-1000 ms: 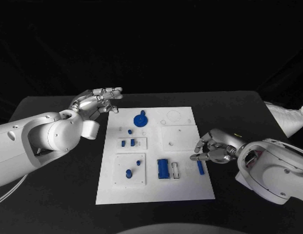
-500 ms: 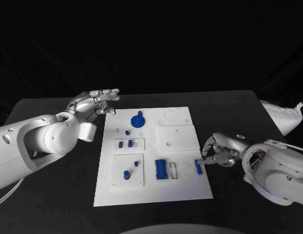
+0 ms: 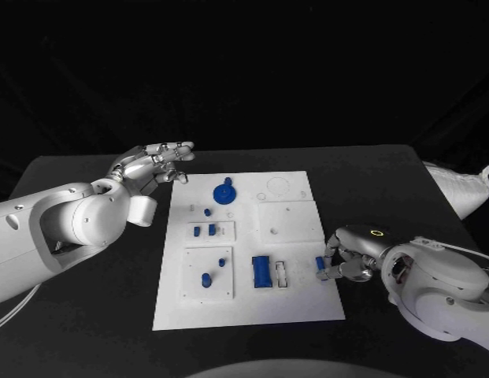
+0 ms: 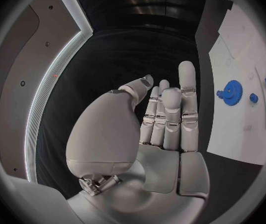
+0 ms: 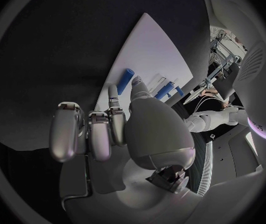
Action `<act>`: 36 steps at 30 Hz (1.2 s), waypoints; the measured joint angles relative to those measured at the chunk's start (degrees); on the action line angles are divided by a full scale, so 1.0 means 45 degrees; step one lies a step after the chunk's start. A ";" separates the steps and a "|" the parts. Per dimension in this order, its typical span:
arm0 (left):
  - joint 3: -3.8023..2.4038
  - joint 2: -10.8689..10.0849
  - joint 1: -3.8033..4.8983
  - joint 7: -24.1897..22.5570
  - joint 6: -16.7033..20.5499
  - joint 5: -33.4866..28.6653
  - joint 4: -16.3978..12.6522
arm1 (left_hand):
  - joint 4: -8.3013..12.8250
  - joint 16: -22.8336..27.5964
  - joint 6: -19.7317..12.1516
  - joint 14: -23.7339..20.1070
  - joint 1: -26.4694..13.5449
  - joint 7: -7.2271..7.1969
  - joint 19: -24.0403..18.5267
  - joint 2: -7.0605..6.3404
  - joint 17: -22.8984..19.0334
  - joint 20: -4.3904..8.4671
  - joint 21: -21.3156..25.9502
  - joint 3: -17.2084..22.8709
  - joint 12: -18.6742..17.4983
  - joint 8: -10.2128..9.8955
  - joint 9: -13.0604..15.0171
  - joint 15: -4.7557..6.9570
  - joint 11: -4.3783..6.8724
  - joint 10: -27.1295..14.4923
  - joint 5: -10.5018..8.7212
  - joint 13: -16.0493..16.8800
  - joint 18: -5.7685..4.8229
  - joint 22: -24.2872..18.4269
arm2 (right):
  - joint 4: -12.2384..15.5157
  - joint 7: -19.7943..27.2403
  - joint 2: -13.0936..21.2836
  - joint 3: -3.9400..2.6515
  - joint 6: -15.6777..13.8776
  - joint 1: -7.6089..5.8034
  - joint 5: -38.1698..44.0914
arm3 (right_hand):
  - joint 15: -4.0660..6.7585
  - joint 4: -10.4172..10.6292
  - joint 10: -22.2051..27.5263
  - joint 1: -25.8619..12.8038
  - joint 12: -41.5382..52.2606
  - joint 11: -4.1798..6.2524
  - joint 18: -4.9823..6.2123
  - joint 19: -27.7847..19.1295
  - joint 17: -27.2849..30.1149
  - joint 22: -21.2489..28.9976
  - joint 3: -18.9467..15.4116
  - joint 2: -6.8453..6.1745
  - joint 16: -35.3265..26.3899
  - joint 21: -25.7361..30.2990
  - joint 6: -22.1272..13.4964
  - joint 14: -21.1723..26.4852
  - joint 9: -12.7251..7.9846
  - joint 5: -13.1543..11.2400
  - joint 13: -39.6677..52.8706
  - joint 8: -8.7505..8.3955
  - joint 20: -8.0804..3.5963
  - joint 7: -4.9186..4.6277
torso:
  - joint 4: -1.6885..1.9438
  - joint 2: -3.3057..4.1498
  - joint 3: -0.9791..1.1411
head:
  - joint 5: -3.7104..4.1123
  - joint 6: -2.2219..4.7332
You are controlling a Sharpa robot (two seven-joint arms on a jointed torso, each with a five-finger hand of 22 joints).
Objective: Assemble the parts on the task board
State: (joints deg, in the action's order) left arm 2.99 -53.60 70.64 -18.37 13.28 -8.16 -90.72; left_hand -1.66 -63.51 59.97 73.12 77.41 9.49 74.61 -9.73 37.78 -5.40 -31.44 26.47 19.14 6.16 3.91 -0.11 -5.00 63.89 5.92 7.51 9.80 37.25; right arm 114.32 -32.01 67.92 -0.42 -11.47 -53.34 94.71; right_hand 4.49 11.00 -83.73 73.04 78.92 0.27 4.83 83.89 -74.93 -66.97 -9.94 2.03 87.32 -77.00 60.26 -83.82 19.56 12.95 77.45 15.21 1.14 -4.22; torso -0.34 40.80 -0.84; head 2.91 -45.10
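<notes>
right hand (image 3: 349, 260) has slid nearer along the board (image 3: 295, 307) edge, fingers curled beside the blue bar (image 3: 320, 264), grasp unclear; left hand (image 3: 153, 164) idle, released.

The right hand (image 3: 350, 253) covers part of the blue peg (image 3: 320, 263) at the task board (image 3: 301, 307)'s right edge; contact between them cannot be told.

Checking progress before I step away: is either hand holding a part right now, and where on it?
The left hand holds nothing, fingers apart. The right hand touches a small blue part at the task board's right edge; whether it grips it cannot be told.
</notes>
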 measured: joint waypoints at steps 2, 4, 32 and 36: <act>0.0001 -0.0004 0.0000 0.0000 -0.0001 0.0000 0.0000 | 0.0000 0.0000 0.0000 0.0000 0.0000 0.0000 0.0000 0.0000 0.0001 0.0000 0.0000 0.0000 0.0000 0.0000 0.0000 0.0000 0.0000 0.0000 0.0000 0.0000 -0.0001 0.0000 | -0.0025 -0.0016 -0.0066 -0.0007 0.0023 0.0009 0.0061 | 0.0000 0.0016 0.0000 0.0000 0.0002 0.0000 0.0000 0.0000 0.0000 0.0000 0.0016 0.0000 0.0000 0.0000 0.0001 0.0000 0.0010 0.0000 0.0000 0.0003 0.0000 0.0000 | -0.0006 0.0000 0.0000 | -0.0021 -0.0004; 0.0003 -0.0006 0.0000 0.0001 -0.0002 0.0000 -0.0002 | 0.0003 0.0000 0.0000 0.0000 0.0000 0.0000 0.0000 0.0000 -0.0002 0.0000 0.0010 -0.0003 0.0000 0.0000 0.0000 0.0000 0.0000 0.0000 0.0000 0.0000 0.0000 0.0000 | -0.0057 -0.0034 -0.0142 -0.0014 0.0040 0.0022 0.0136 | 0.0000 0.0052 0.0000 0.0000 0.0003 0.0000 0.0000 0.0000 0.0001 0.0000 0.0051 0.0000 0.0000 0.0000 0.0044 0.0000 0.0010 0.0034 0.0000 -0.0042 0.0000 0.0042 | -0.0007 0.0000 0.0000 | -0.0029 -0.0011; 0.0005 -0.0031 -0.0002 0.0018 -0.0008 0.0000 -0.0028 | 0.0036 0.0000 0.0000 0.0000 0.0000 0.0000 0.0000 0.0000 -0.0027 0.0000 0.0062 -0.0036 0.0083 0.0000 0.0000 0.0000 0.0046 -0.0046 0.0000 0.0008 0.0000 -0.0012 | -0.0409 -0.0017 -0.0982 -0.0171 0.0409 0.0193 0.2122 | -0.0005 -0.2163 -0.0046 0.1695 -0.0141 0.0047 0.0000 0.0000 0.0004 -0.0197 0.4568 -0.0645 0.0000 -0.0050 0.0253 -0.0047 -0.0364 0.0179 0.0663 -0.1055 0.0000 -0.0062 | 0.0010 -0.0006 -0.0001 | -0.0096 -0.0120; 0.0006 -0.0035 -0.0002 0.0022 -0.0008 0.0000 -0.0050 | 0.0036 0.0000 0.0000 0.0000 0.0000 0.0000 0.0000 0.0000 -0.0027 0.0000 0.0062 -0.0036 0.0083 0.0000 0.0000 0.0000 0.0046 -0.0046 0.0000 0.0008 0.0000 -0.0012 | -0.0460 -0.0013 -0.1020 -0.0185 0.0411 0.0191 0.2260 | -0.0026 -0.2208 -0.0046 0.1591 -0.0148 0.0047 0.0000 -0.0014 0.0005 -0.0232 0.5931 -0.0549 0.0000 -0.0050 0.0282 -0.0026 -0.0518 0.0552 0.0254 -0.1287 0.0080 -0.0179 | 0.0012 -0.0009 -0.0005 | -0.0074 -0.0146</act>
State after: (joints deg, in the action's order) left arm 3.01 -53.75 70.63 -18.27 13.24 -8.16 -90.94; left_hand -1.50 -63.51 59.97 73.12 77.41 9.49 74.61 -9.73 37.66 -5.40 -31.16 26.31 19.52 6.16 3.91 -0.11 -4.79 63.68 5.92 7.55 9.80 37.20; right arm 112.26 -32.07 63.33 -1.25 -9.62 -52.48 104.88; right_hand 4.37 1.07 -83.94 80.20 78.25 0.48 4.83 83.83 -74.91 -68.01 16.75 -0.44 87.32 -77.22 61.53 -83.94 17.23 15.43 78.59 9.42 1.50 -5.02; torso -0.28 40.76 -0.86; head 2.57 -45.76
